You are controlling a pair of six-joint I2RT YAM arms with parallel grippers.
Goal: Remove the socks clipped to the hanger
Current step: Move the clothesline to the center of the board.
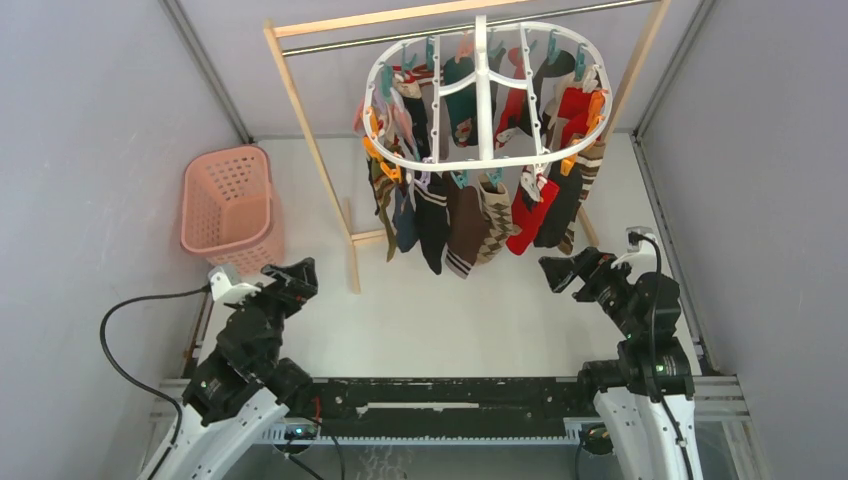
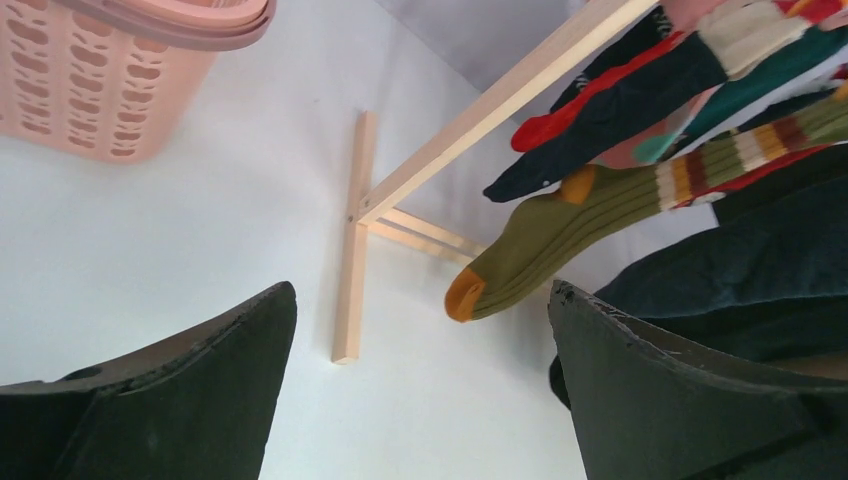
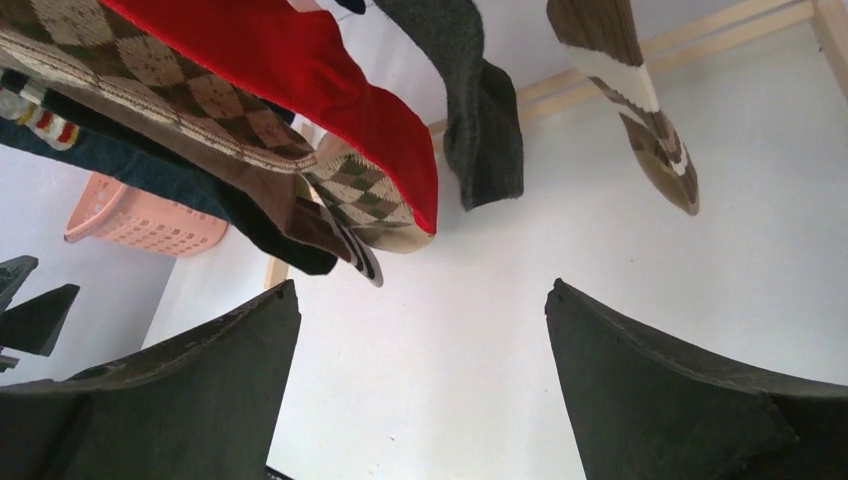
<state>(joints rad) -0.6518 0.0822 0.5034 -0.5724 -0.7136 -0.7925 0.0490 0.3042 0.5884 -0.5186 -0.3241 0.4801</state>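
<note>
The hanger (image 1: 480, 160) hung from the wooden rail (image 1: 380, 17) at the far centre, above the white counter (image 1: 450, 320), and both tools sat nearer than it and lower. The left tool (image 1: 290, 275) lay to the near left and the right tool (image 1: 565, 270) to the near right. We counted one hanger, one rail, one pink basket (image 1: 230, 215) at the far left, and two tools. The socks (image 1: 462, 225) overlapped too much for a firm count. Along the near rim we made out at least six, and more dangled from the far rim and the crossbars, held by orange, teal and pink clips (image 1: 385, 170). Each tool had its jaws spread wide and released, with nothing held between the fingers. From the left wrist we saw an olive sock (image 2: 560, 215) with an orange toe and heel hanging just beyond the right-hand finger, and a dark navy one lay behind that finger; we could not tell whether it touched. From the right wrist we saw a red sock (image 3: 330, 90) hanging above the left-hand finger, a grey sock (image 3: 490, 130) above the gap, and a brown striped sock (image 3: 640, 100) above the right-hand finger, all apart from the tool.
</note>
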